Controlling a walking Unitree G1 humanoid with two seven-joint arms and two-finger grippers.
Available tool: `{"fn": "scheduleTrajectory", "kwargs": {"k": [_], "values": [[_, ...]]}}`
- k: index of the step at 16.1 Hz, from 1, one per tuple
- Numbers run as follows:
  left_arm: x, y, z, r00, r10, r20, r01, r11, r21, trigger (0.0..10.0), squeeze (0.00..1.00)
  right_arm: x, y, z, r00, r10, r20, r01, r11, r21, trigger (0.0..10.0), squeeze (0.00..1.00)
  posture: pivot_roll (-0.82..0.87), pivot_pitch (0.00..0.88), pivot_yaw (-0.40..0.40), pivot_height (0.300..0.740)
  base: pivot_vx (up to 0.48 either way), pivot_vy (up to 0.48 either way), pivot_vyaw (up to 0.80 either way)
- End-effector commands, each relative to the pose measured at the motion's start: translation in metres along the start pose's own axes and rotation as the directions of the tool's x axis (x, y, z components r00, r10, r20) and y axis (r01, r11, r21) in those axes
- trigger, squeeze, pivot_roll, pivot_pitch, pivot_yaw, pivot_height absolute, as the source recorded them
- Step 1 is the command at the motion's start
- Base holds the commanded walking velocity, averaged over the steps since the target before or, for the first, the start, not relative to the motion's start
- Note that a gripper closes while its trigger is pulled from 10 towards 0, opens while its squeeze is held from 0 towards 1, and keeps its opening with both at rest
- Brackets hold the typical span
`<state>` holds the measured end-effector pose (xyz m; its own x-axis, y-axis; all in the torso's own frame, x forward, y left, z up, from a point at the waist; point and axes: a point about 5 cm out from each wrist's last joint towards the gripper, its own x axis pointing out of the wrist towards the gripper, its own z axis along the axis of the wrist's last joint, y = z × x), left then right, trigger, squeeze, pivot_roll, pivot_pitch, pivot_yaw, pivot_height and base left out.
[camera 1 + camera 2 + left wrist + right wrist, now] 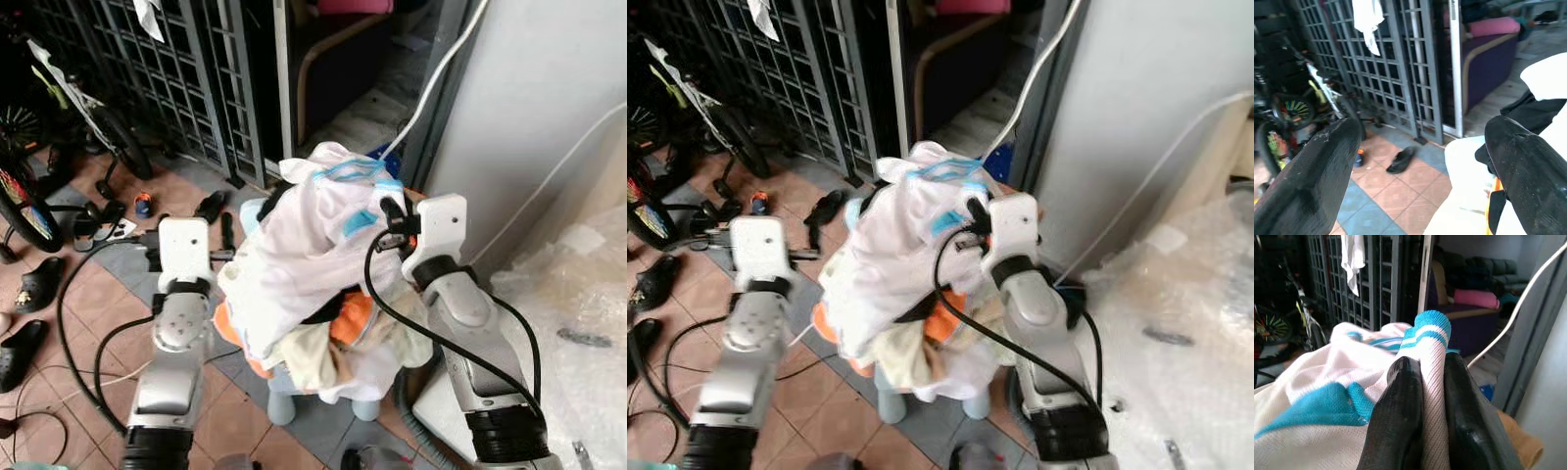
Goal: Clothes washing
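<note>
white cotton with turquoise trim, that's the shirt point(294, 255) the right claw point(1432, 396) has pinched by its striped cuff, fingers closed tight on the fabric with just the cloth between them. the shirt is still draped over the top of a heap of laundry point(333, 343) (orange and cream bits underneath) piled on a pale blue stool point(284, 401) on the tiled floor point(88, 343), right next to a white appliance point(549, 98) that i'd guess is the washer. left claw point(1420, 166) sits wide open beside the pile, holding nothing, fingers well apart. so progress-wise this looks early: one piece gripped, rest of the heap waiting on the stool, nothing loaded anywhere as far as i can see. can't spot the washer's opening, so no idea where it goes from here. sandals point(24, 313) and a bike point(39, 127) off to the left by the metal gate point(176, 69).
</note>
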<state>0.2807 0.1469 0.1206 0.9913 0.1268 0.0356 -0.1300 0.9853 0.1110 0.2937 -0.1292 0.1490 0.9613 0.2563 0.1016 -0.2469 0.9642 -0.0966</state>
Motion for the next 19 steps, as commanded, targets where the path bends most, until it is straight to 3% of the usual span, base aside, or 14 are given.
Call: {"fn": "scheduleTrajectory", "kwargs": {"k": [1, 14, 19], "values": [[-0.0012, -0.0030, -0.0008, 1.000, -0.002, -0.001, 0.002, 1.000, -0.001, 10.0, 0.00, 0.0003, -0.0024, -0.0008, 1.000, -0.007, -0.002, 0.007, 1.000, -0.009, 10.0, 0.00, -0.02, 0.000, 0.061, 0.740, 0.000, 0.000, 0.00], [0.0027, -0.0043, -0.0019, 1.000, -0.002, -0.008, 0.002, 1.000, -0.004, 10.0, 0.00, 0.0040, 0.0009, 0.0021, 1.000, 0.006, 0.016, -0.006, 1.000, -0.015, 10.0, 0.00, -0.02, 0.000, 0.067, 0.740, -0.227, 0.000, 0.00], [0.0063, -0.0042, 0.0030, 1.000, -0.011, -0.027, 0.010, 0.998, -0.055, 10.0, 0.00, 0.0032, -0.0044, 0.0000, 1.000, -0.028, 0.011, 0.028, 1.000, -0.011, 10.0, 0.00, -0.03, 0.000, 0.076, 0.740, -0.051, 0.000, 0.00]]}}
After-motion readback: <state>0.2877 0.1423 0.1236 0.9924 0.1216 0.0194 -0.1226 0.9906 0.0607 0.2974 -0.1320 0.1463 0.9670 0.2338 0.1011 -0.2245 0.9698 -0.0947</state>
